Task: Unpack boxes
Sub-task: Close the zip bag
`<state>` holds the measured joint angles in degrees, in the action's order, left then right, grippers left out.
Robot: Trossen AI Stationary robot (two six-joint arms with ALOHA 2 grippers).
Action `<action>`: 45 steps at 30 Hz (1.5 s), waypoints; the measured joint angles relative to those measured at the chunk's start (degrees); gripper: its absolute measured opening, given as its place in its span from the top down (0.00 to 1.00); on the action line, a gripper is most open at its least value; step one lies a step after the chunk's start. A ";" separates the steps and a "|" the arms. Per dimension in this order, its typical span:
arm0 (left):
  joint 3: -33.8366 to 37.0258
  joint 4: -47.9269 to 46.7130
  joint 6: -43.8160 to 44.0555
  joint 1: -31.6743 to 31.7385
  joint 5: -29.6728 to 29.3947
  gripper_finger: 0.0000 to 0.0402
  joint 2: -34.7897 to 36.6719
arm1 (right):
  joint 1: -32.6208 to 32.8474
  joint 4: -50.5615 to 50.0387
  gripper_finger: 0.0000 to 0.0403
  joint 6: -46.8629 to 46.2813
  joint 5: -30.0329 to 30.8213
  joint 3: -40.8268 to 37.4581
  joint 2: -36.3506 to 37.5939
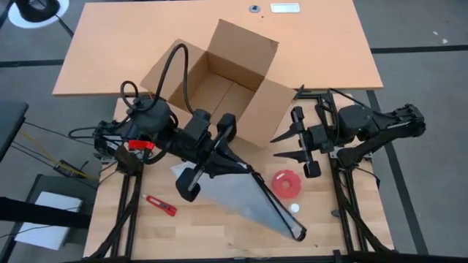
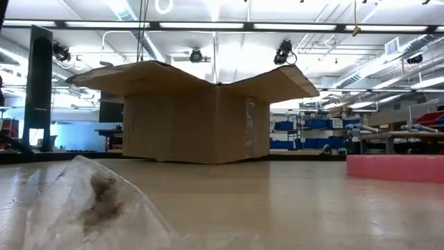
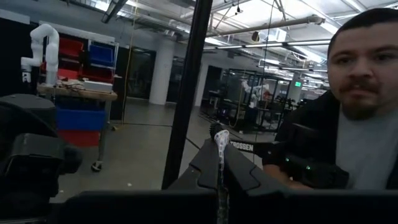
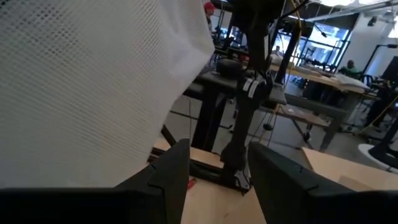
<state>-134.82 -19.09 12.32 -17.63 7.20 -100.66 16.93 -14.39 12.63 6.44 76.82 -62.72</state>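
Near the front edge of the table (image 1: pixel 329 58), the left gripper (image 1: pixel 232 164) is pinched tight on a white mesh bag (image 1: pixel 245 196), holding it up off the surface, probably because it has just come out of the carton. Beside it, toward the right edge, the right gripper (image 1: pixel 287 145) waits with fingers spread and nothing between them, clear of a pink roll (image 1: pixel 286 183). Farther back, mid-table, stands the box (image 1: pixel 219 84): plain brown corrugated cardboard, flaps folded outward, its inside looking bare.
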 joint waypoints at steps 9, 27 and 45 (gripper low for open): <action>0.04 -0.02 -0.06 0.00 -0.04 0.99 0.00 | 0.00 0.01 0.59 1.04 0.02 0.00 0.00; 0.04 -2.48 0.10 0.00 -3.25 0.99 -0.04 | 0.00 -2.68 0.60 0.61 0.24 0.00 0.00; 0.07 -21.12 7.47 -0.70 -15.55 0.99 -5.77 | 0.73 -34.64 0.60 -24.75 -1.39 -2.56 0.00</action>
<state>-134.76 -40.22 19.79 -18.33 -8.35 -106.44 17.65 -49.04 -12.13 5.05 74.26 -62.72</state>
